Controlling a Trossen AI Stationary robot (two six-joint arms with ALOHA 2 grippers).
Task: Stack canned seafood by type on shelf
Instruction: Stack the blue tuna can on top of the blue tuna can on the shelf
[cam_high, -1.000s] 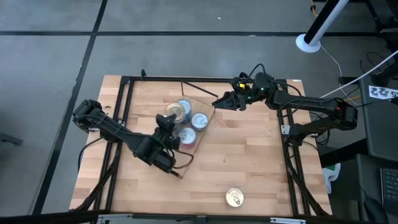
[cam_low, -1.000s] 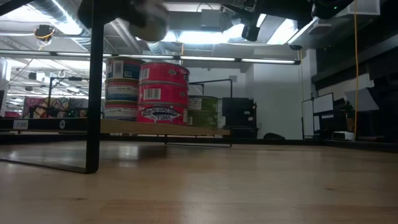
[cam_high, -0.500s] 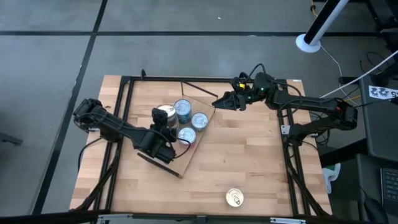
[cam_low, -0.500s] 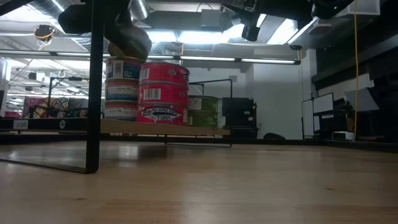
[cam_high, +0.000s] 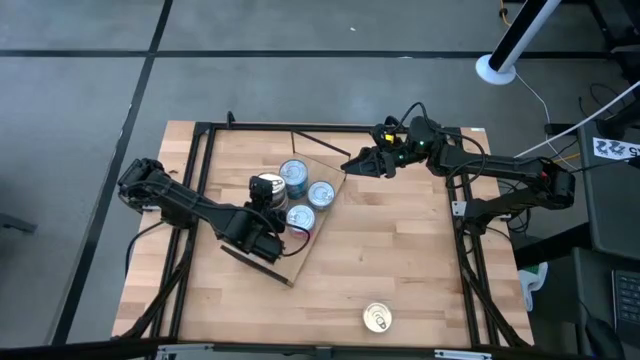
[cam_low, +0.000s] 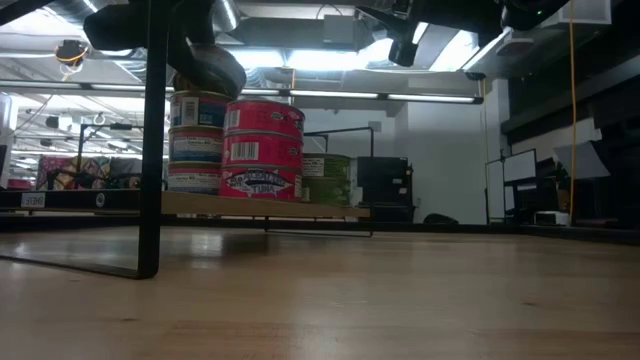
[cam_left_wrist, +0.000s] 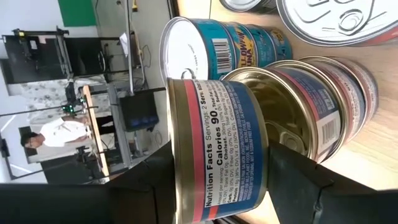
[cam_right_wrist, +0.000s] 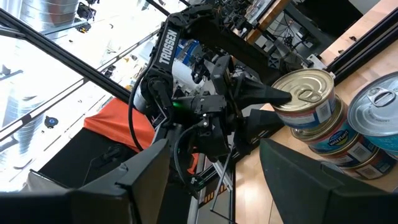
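My left gripper (cam_high: 262, 196) is shut on a blue-and-red labelled tin (cam_left_wrist: 217, 149) with a gold top (cam_high: 266, 185), held over the left part of the plywood shelf (cam_high: 292, 255). Four stacks of canned seafood stand on the shelf: one at the far side (cam_high: 293, 172), one to the right (cam_high: 321, 193), one nearer (cam_high: 300, 215), one on the left under the held tin. In the low view they show as a blue-labelled stack, a red-labelled stack and a green-labelled stack. My right gripper (cam_high: 350, 164) hangs open and empty off the shelf's far right corner. My left gripper pinches the tin between its two fingers, one finger (cam_left_wrist: 146, 183) on the tin's top face and the other (cam_left_wrist: 298, 180) on its bottom face. The fingers come slanting down from the table's near left. The tin is roughly upright, on or just over the top of the left stack.
A single gold-lidded tin (cam_high: 377, 318) lies on the slatted tabletop near the front edge. Dark metal frame bars (cam_high: 205, 160) run along the table's sides, and one shelf leg (cam_low: 150, 140) stands in front of the low camera. A person (cam_left_wrist: 53, 134) stands in the room beyond.
My left gripper has swung the tin toward the table's left edge, off the far stack, and lowered it a little while turning at the wrist. Over the last half second it has nearly stopped. The stacks have not moved.
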